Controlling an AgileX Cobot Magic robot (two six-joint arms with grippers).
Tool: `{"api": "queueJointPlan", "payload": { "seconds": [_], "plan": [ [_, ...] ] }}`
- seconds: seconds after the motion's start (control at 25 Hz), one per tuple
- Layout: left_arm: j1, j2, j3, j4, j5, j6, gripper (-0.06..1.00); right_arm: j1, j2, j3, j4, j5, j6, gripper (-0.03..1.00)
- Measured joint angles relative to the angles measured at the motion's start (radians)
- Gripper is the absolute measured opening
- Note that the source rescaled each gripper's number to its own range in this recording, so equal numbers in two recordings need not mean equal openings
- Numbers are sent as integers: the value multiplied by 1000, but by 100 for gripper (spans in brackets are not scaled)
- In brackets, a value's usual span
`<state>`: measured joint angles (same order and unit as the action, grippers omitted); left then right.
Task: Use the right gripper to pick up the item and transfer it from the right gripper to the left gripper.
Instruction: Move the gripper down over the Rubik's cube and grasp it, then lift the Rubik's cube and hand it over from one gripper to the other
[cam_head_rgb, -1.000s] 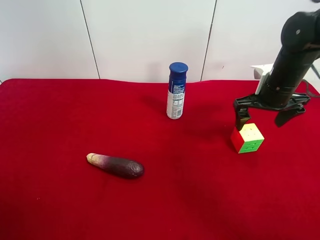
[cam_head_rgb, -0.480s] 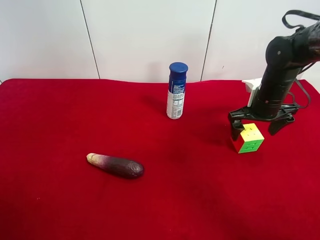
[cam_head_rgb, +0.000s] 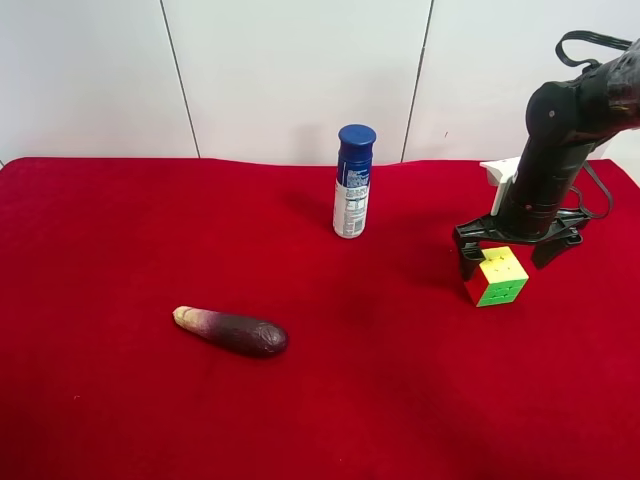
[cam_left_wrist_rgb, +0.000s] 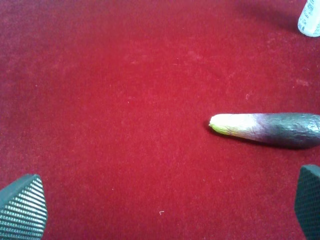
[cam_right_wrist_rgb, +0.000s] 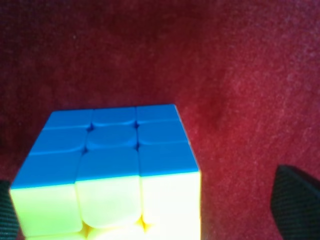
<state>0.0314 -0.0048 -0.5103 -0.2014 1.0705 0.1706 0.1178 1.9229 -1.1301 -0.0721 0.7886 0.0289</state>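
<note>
The puzzle cube (cam_head_rgb: 497, 277) sits on the red cloth at the exterior high view's right, yellow face up, with red and green sides. In the right wrist view the cube (cam_right_wrist_rgb: 107, 175) fills the lower left, showing blue and yellow faces. My right gripper (cam_head_rgb: 507, 262) is open and low over the cube, one finger on each side of it and apart from it. Its fingertips (cam_right_wrist_rgb: 297, 200) show at the edges of the right wrist view. My left gripper (cam_left_wrist_rgb: 165, 205) is open and empty above bare cloth. It is out of the exterior high view.
A white spray can with a blue cap (cam_head_rgb: 352, 182) stands at the back middle of the red table (cam_head_rgb: 380, 400). A dark purple eggplant (cam_head_rgb: 232, 331) lies at the front left, also in the left wrist view (cam_left_wrist_rgb: 270, 129). A white wall stands behind.
My right gripper has come down and shifted slightly left, from above the cube to straddling it. The cube, can and eggplant have not moved.
</note>
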Motion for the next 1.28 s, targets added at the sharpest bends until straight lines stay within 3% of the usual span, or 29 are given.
{"api": "queueJointPlan", "payload": {
  "seconds": [0.08, 0.16, 0.24, 0.36, 0.88, 1.16, 1.28],
  "plan": [
    [0, 0, 0, 0, 0, 0, 100, 0, 0, 0, -1, 0, 0, 99],
    [0, 0, 0, 0, 0, 0, 100, 0, 0, 0, -1, 0, 0, 86],
    [0, 0, 0, 0, 0, 0, 100, 0, 0, 0, -2, 0, 0, 59],
    [0, 0, 0, 0, 0, 0, 100, 0, 0, 0, -1, 0, 0, 0],
    [0, 0, 0, 0, 0, 0, 100, 0, 0, -6, 10, 15, 0, 2],
    [0, 0, 0, 0, 0, 0, 100, 0, -19, -123, 35, 201, 0, 2],
    [0, 0, 0, 0, 0, 0, 100, 0, -66, -138, 56, 233, 0, 2]
  ]
}}
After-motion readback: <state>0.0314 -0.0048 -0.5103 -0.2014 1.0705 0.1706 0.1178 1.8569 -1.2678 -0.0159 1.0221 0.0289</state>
